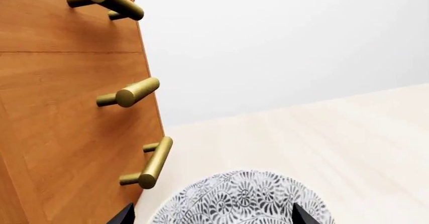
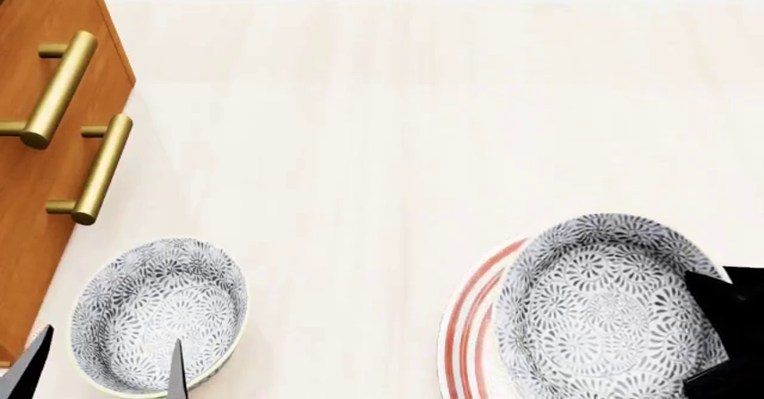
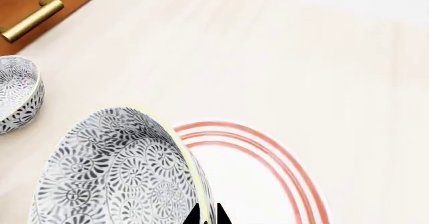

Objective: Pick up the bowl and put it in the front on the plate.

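The right pincer (image 3: 208, 215) pinches the rim of the bowl (image 2: 609, 305), holding it tilted over the plate (image 2: 468, 327) at the near right of the tabletop (image 2: 394, 131). The left pincer (image 2: 102, 368), spread, straddles a second bowl (image 2: 156, 314) near left, beside the wooden cabinet (image 2: 48, 175).

The bowl (image 2: 609, 314) over the plate is showing white under a dense grey floral pattern, inside and out — its rim is catching a pale yellowish tint. The plate (image 2: 468, 327) is showing white with thin red concentric rings. A second bowl (image 2: 156, 314) near the bench's left edge is wearing the same grey flowers. The bench (image 2: 394, 131) is glowing pale cream wood. The cabinet (image 2: 42, 184) is showing warm orange-brown — its handles (image 2: 93, 171) are gleaming brass-gold. Both hands' tips are appearing black.
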You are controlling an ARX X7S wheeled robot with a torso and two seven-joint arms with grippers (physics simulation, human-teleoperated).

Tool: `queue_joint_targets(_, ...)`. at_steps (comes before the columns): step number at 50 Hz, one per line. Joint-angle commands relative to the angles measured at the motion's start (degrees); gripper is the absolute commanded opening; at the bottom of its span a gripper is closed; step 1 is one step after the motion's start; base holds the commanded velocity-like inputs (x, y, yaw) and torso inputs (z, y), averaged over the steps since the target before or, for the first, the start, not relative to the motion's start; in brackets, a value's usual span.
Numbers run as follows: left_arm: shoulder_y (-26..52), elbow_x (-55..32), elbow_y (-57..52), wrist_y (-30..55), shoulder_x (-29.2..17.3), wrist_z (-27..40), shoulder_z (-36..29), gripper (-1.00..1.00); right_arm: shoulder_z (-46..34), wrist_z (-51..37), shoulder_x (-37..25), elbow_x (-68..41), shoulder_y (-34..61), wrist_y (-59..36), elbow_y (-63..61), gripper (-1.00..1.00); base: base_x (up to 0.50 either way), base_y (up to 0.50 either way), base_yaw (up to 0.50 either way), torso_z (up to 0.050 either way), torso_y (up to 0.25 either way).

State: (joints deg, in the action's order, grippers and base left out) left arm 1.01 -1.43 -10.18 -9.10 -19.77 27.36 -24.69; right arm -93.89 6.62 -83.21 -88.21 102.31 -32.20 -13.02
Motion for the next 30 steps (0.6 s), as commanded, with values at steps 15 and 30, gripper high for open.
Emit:
queue_joint_targets(15, -0.3, -0.4, 1.0, 0.4, 0.4, -1.1, -0.4, 1.00, -0.5, -3.1, 3.3, -0.4, -1.9, 3.9, 3.6, -1.00, 0.00, 0.00, 0.00, 0.000, 0.000)
queue_joint_targets(30, -0.2, -0.6, 1.4, 0.2, 0.3, -1.0, -0.7, 1.00, -1.3, -3.8, 5.1, -0.3, -4.2, 5.5, 4.8, -1.00, 0.00, 0.00, 0.00, 0.000, 0.000)
